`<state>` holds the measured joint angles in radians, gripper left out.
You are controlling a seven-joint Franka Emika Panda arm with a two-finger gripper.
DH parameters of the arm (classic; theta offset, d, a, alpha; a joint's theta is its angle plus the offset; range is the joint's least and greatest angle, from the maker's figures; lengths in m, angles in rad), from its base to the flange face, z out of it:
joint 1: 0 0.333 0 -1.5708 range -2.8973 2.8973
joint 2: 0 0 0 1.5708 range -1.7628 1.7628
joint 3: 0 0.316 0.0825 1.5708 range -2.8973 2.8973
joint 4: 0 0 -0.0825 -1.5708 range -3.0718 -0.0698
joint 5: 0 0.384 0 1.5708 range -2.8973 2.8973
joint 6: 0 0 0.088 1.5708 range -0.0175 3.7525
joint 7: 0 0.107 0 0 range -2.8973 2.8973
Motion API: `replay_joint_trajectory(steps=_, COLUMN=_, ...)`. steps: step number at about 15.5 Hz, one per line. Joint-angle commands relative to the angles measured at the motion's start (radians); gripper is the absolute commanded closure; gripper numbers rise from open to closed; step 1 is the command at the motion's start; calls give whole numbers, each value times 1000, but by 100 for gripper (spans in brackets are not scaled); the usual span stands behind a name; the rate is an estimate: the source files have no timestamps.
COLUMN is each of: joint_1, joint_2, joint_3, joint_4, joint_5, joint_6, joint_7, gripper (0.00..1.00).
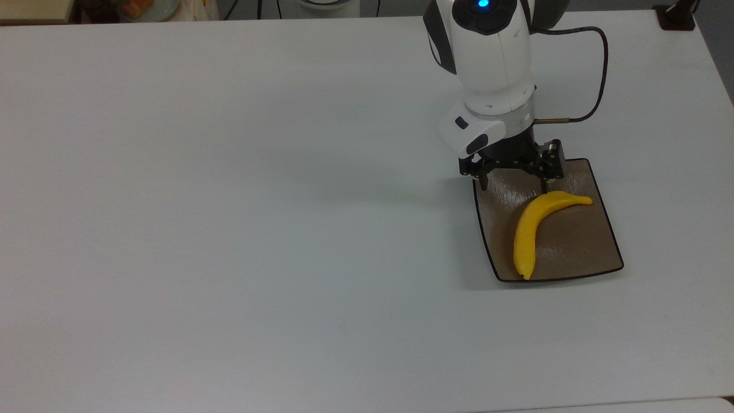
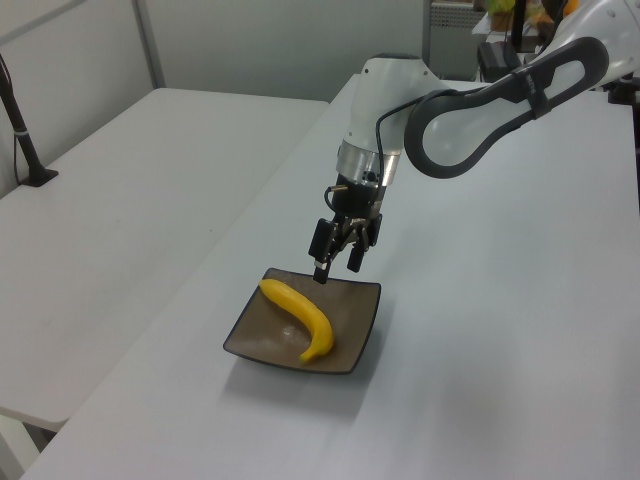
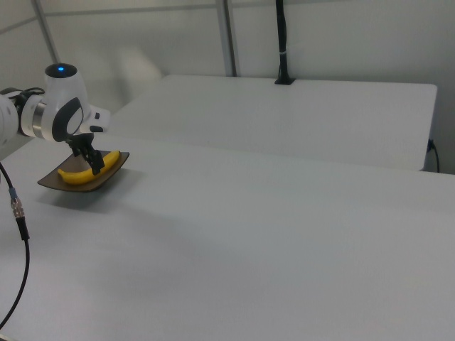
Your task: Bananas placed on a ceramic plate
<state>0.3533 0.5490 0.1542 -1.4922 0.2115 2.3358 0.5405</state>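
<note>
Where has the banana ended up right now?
The banana lies on the brown square plate at the top view's right, just below the open gripper hanging over the plate's far edge.

White table (image 1: 229, 229), square brown ceramic plate (image 1: 579, 252) on it, apparently nothing else nearby

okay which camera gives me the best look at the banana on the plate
The top view: the whole banana lies unobstructed on the brown plate, from stem to tip. The left view also shows it whole, but foreshortened. In the right view the open tool covers its middle.
</note>
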Motion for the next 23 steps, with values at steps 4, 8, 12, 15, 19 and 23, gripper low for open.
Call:
replay_joint_trajectory(steps=4, joint_1=-33, joint_2=-72, joint_3=1, joint_4=13, joint_5=-158, joint_6=-254, joint_7=-78, gripper=0)
replay_joint_trajectory(steps=8, joint_1=-76, joint_2=-156, joint_3=-1, joint_4=-3, joint_5=-191, joint_6=-507, joint_7=-351, gripper=0)
replay_joint_trajectory(steps=12, joint_1=-106, joint_2=-260, joint_3=-8, joint_4=-132, joint_5=-279, joint_6=-544, joint_7=-455, gripper=0)
replay_joint_trajectory(steps=15, joint_1=-128, joint_2=-325, joint_3=-16, joint_4=-201, joint_5=-328, joint_6=-544, joint_7=-470, gripper=0)
replay_joint_trajectory(steps=19, joint_1=-198, joint_2=-457, joint_3=-28, joint_4=-293, joint_5=-299, joint_6=-492, joint_7=-468, gripper=0)
replay_joint_trajectory(steps=23, joint_1=-246, joint_2=-538, joint_3=-58, joint_4=-355, joint_5=-210, joint_6=-423, joint_7=-470, gripper=0)
